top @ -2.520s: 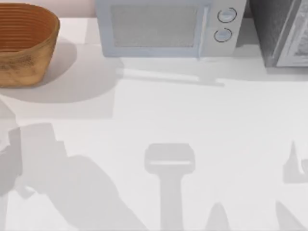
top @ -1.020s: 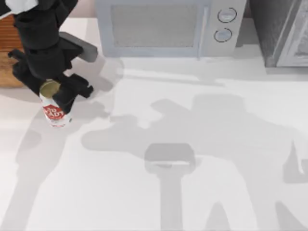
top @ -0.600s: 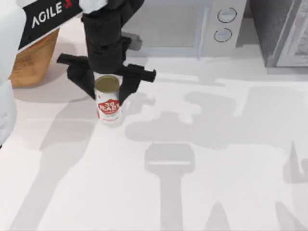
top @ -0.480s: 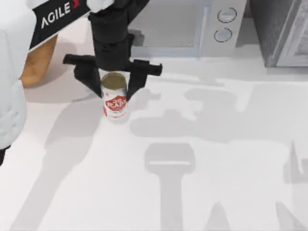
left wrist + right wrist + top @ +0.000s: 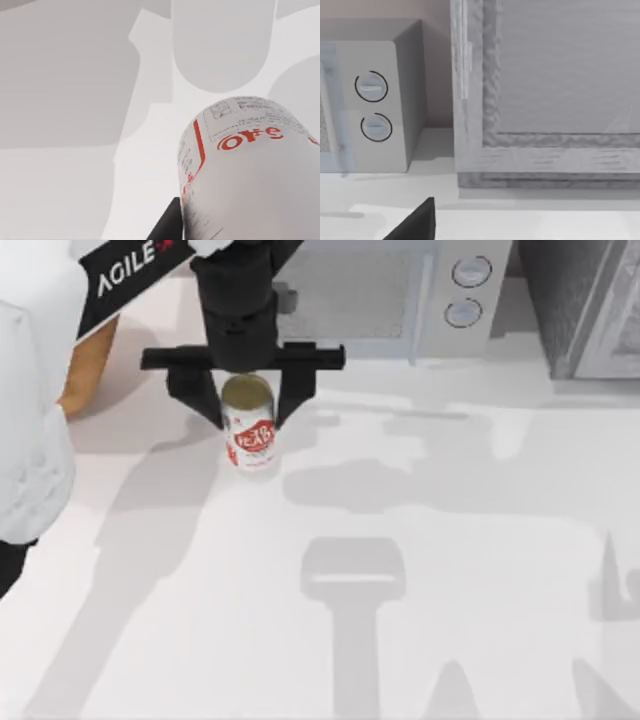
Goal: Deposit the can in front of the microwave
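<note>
The can [image 5: 252, 440], white with a red label and a dull gold top, is held upright between the black fingers of my left gripper [image 5: 248, 412], which is shut on it from above. It is at the table's left-centre, just before the left part of the microwave [image 5: 340, 300]. I cannot tell whether its base touches the table. The left wrist view shows the can [image 5: 250, 170] close up beside one dark fingertip [image 5: 167, 227]. The microwave [image 5: 375, 105] and its two knobs also appear in the right wrist view, with a dark fingertip [image 5: 415, 222] of the right gripper at the edge.
A woven brown basket [image 5: 85, 375] stands at the back left, partly behind my left arm. A darker grey speckled appliance [image 5: 590, 300] stands right of the microwave and looms large in the right wrist view as the appliance [image 5: 545, 90]. Open white table lies in the middle and front.
My left arm came in from the left with the can and carried it rightward and toward the microwave. The basket is now largely covered by the arm.
</note>
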Robot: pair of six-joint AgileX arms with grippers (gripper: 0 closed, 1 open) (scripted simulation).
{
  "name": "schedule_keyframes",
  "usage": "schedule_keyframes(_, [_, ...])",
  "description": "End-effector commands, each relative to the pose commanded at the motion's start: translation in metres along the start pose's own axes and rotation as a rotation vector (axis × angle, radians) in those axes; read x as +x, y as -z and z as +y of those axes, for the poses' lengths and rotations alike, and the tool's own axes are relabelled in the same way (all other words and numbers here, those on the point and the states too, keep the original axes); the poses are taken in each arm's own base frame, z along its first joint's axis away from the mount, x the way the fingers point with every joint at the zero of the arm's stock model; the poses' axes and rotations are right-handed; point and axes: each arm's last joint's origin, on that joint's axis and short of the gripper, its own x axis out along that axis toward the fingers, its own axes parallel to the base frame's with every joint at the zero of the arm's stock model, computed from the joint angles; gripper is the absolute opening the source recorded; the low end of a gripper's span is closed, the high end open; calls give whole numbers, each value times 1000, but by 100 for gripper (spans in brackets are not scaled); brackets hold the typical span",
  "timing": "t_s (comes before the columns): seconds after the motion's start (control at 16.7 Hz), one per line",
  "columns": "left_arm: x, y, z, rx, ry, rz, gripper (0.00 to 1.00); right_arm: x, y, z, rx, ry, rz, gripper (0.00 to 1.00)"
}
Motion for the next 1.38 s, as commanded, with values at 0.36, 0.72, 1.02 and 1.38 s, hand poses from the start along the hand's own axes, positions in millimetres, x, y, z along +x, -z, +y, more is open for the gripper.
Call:
schedule_keyframes(0.36, [6, 0, 0, 2, -1, 5, 0, 0, 0, 0, 0, 0, 0, 100])
schedule_keyframes(0.72, [8, 0, 0, 0, 0, 0, 8, 0, 0, 0, 0, 0, 0, 100])
schedule_keyframes(1.02, [8, 0, 0, 0, 0, 0, 45, 0, 0, 0, 0, 0, 0, 100])
schedule_keyframes(1.38, [8, 0, 0, 0, 0, 0, 90, 0, 0, 0, 0, 0, 0, 100])
